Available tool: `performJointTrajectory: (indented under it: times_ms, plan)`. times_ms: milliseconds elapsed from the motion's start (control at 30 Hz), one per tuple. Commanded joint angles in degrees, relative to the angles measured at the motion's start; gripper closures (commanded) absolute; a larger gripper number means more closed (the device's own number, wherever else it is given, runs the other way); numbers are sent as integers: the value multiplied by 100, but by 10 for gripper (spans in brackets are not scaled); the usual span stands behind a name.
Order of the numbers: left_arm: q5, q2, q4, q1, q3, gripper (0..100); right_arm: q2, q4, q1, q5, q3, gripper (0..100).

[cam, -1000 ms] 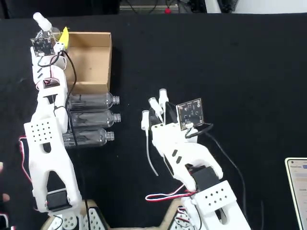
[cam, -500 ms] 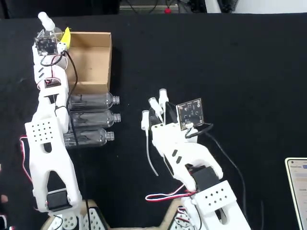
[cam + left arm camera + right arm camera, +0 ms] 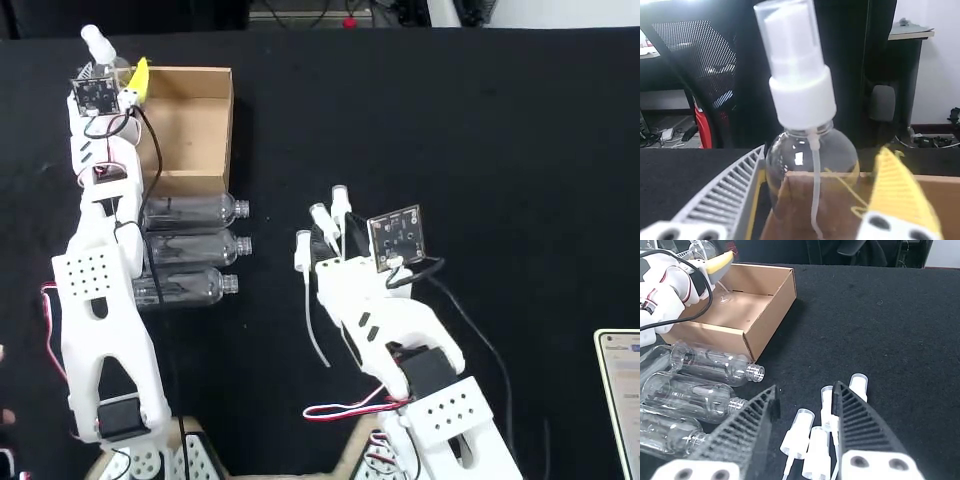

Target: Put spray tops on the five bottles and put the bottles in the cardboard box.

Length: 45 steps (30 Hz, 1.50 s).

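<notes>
**One capped bottle standing at the box corner, three bare bottles beside the box**

The black table [image 3: 500,130] carries both white arms side by side. The left arm stretches along the left edge of the cardboard box [image 3: 190,120] and crosses over the bases of the bottles lying there. The right arm stands near the middle of the table.

The box sits open at the far left of the table. The left gripper [image 3: 112,72] is at its far left corner, with its white finger and yellow finger [image 3: 895,185] open around a clear capped bottle [image 3: 790,167]. This bottle stands upright and wears a white spray top [image 3: 797,75].

Three uncapped bottles [image 3: 195,247] lie on their sides in a row just beside the near wall of the box. They touch one another, and their open necks point towards the right arm.

The right gripper [image 3: 805,390] hangs with its jaws spread apart over a cluster of loose spray tops [image 3: 826,400] on the cloth. One of them trails its thin dip tube [image 3: 314,330] alongside the right arm.
</notes>
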Motion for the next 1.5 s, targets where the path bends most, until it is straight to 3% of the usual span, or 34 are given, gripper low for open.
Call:
performJointTrajectory:
  times_ms: [0, 567, 1133, 1467]
  plan:
    - [35, -202, 18, -40, -127, 598, -101, -185, -26, -18, -75, 829]
    - [88, -475, -26, -40, 57, 598, -101, -185, -26, -18, -75, 828]
    - [88, -3042, -26, -251, 2985, 598, -101, -185, -44, -9, -84, 828]
    - [35, -5503, 26, -277, 5692, 598, -101, -176, -35, -9, -40, 828]
